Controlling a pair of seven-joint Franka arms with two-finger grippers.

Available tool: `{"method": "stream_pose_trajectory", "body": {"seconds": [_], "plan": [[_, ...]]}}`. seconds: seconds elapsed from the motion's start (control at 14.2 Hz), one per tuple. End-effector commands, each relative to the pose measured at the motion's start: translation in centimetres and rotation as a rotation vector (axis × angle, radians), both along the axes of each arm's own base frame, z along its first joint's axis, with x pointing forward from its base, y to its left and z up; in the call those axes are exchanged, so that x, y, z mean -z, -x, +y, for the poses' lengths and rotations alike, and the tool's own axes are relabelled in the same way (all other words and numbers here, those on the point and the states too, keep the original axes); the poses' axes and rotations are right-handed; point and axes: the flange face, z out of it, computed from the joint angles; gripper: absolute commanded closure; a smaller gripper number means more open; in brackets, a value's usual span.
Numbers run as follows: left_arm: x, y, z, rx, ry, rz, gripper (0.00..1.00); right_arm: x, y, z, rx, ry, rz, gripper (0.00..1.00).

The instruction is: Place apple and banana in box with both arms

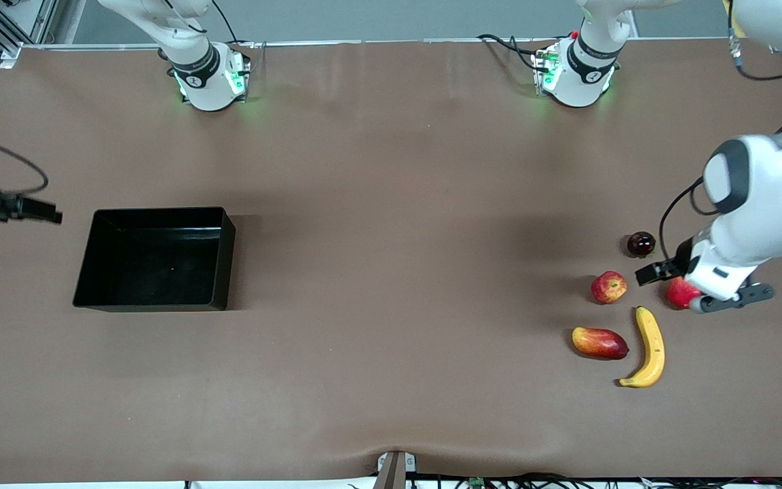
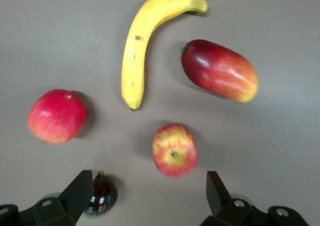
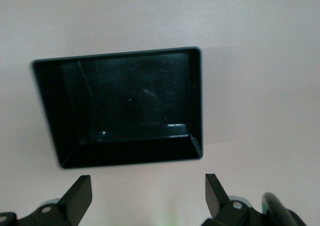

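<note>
At the right edge of the front view, the left arm's black two-finger gripper (image 1: 703, 288) hangs with its jaws wide apart and empty over the fruit cluster. The small red apple with yellow streaks (image 1: 609, 286) lies on the brown table (image 1: 391, 204), just short of the gap between the fingertips (image 2: 80, 188) in the left wrist view. The curved yellow banana (image 1: 648, 348) lies lower in the front view, beside an oblong red-yellow fruit (image 1: 599, 342). A plain pink-red round fruit (image 1: 680, 293) and a small dark glossy fruit (image 1: 641, 244) lie near. The right arm's black gripper (image 3: 147, 196), jaws apart, hovers by the shallow black plastic tray (image 1: 85, 272) at centre left.
</note>
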Motion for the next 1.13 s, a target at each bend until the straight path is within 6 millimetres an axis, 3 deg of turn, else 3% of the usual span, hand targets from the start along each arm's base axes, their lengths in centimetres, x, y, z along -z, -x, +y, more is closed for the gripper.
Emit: {"method": "stream_pose_trajectory", "body": {"seconds": [0.0, 0.28, 0.42, 0.56, 0.78, 0.85, 0.92, 0.99, 1.06], "plan": [[4.5, 0.0, 0.2, -0.021, 0.010, -0.022, 0.00, 5.1, 1.4, -2.2, -0.035, 0.002, -0.018, 0.00], [7.4, -0.2, -1.4, -0.057, 0.043, -0.013, 0.00, 13.2, 3.2, -4.2, -0.067, 0.003, -0.085, 0.00], [8.7, -0.2, -1.3, -0.077, 0.060, -0.001, 0.00, 16.9, 3.4, -5.5, -0.087, -0.004, -0.082, 0.00], [10.6, 0.1, -2.0, -0.085, 0.078, 0.026, 0.00, 19.1, 3.3, -7.1, -0.135, -0.012, -0.093, 0.03], [12.7, 0.3, -2.0, -0.070, 0.077, 0.046, 0.00, 21.4, 3.6, -8.3, -0.129, -0.022, -0.083, 0.44], [13.0, 0.3, -2.3, -0.068, 0.078, 0.051, 0.05, 22.0, 3.5, -8.7, -0.124, -0.019, -0.091, 0.60], [13.0, 0.3, -2.3, -0.063, 0.078, 0.051, 0.40, 23.2, 3.7, -9.2, -0.115, -0.020, -0.088, 0.70], [12.9, 0.3, -2.3, -0.060, 0.077, 0.050, 0.85, 23.8, 3.8, -9.8, -0.104, -0.021, -0.094, 0.79], [12.5, 0.2, -2.2, -0.061, 0.078, 0.047, 1.00, 23.9, 3.8, -9.8, -0.095, -0.028, -0.094, 0.87]]}}
